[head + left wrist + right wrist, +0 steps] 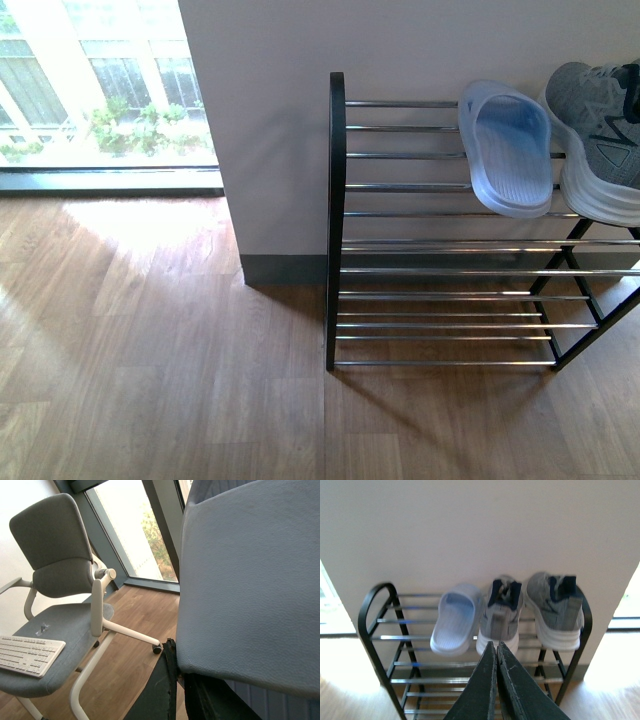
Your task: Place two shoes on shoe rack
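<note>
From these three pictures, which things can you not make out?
- Front view: grey sneaker cut by the right edge; second sneaker out of frame.
- Left wrist view: pale blue slide fills the frame's right half, hiding the left pincer's tips.
- Right wrist view: right pincer covers the rack's middle.

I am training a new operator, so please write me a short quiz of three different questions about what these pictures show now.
1. True or false: the top tier of the shoe rack holds two blue slides.
2. How many grey sneakers stand on the rack?
A. one
B. two
C. three
3. Fill the gap: the left gripper is shut on a pale blue ____.

Key
1. False: only one blue slide lies there, at the left of the sneakers.
2. B: the left sneaker and the right sneaker stand side by side.
3. Slide: the held slide fills the right half of the left wrist view. The right gripper is shut and holds nothing.
</note>
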Robot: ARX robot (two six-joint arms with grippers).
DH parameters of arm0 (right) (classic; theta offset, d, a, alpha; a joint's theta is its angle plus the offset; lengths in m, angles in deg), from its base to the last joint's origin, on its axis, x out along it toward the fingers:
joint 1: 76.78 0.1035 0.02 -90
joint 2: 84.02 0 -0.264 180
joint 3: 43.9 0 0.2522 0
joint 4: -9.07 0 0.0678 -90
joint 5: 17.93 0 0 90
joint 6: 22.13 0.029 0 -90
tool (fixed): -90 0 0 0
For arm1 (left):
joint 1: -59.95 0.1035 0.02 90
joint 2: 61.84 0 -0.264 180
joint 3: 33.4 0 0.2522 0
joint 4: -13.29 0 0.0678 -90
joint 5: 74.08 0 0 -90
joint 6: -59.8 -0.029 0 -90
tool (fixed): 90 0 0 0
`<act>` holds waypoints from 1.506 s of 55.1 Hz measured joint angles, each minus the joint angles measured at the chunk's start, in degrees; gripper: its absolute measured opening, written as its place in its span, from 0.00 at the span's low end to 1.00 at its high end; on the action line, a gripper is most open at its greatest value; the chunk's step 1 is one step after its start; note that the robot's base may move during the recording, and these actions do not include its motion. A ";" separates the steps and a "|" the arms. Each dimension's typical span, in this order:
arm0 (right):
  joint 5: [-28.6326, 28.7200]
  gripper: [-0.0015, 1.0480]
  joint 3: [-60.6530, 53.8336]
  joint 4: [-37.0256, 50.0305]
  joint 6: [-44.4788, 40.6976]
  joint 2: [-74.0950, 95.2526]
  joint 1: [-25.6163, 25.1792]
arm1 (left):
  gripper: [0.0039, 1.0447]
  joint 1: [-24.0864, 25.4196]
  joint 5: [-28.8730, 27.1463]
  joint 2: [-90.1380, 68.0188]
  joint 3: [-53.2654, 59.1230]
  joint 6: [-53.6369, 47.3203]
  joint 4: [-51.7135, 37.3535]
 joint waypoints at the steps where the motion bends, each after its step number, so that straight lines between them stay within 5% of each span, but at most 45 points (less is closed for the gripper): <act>1: 0.02 0.02 0.00 -1.09 0.02 -0.81 0.00 | 0.01 0.00 0.00 0.00 0.00 0.00 0.00; 27: -0.15 0.02 0.00 -4.48 0.00 -5.68 0.00 | 0.01 0.00 0.04 0.00 0.00 0.00 0.00; 39: -0.13 0.30 0.00 -4.48 0.00 -5.70 0.00 | 0.01 0.00 0.00 0.00 0.00 0.00 0.00; 53: 0.09 0.82 0.00 -4.59 0.00 -5.79 0.00 | 0.01 0.00 -0.07 0.00 0.00 0.00 0.00; 58: 0.09 0.93 0.00 -4.57 0.00 -5.77 0.00 | 0.01 0.00 -0.09 0.00 0.00 0.00 0.00; 61: -0.44 0.91 0.00 -4.59 0.02 -5.79 0.00 | 0.01 1.11 11.52 -2.23 -3.82 4.39 10.32; 66: -0.52 0.91 0.00 -4.63 0.02 -5.81 0.00 | 0.01 -6.51 19.65 -9.20 -11.13 14.67 21.46; 73: -0.33 0.91 0.00 -4.63 0.02 -5.79 0.02 | 0.01 -27.15 14.40 -29.62 -23.50 29.70 14.62; 78: -0.28 0.91 0.00 -4.63 0.00 -5.79 0.02 | 0.01 -35.80 11.23 -43.06 -32.87 33.03 10.40; 83: -0.17 0.91 0.00 -4.63 0.02 -5.81 0.02 | 0.01 -39.21 10.71 -53.02 -38.86 34.32 9.64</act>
